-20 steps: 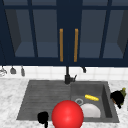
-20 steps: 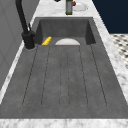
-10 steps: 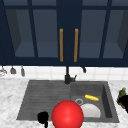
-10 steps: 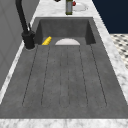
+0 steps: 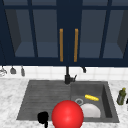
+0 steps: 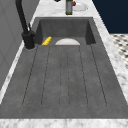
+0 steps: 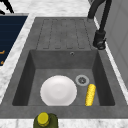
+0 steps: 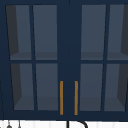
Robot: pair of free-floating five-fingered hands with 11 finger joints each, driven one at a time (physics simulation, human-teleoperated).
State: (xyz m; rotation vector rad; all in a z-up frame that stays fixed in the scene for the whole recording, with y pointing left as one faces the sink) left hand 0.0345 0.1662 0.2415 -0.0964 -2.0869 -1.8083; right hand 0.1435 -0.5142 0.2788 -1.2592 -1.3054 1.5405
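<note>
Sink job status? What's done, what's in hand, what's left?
Done: nothing evident; the white plate and yellow corn cob lie in the sink. In hand: nothing; the left hand hangs open at its front edge beside the red ball, and the right hand is beside the olive bottle. Left: plate and cob untouched.

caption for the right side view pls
White plate and corn cob in the sink basin, black faucet behind.
</note>
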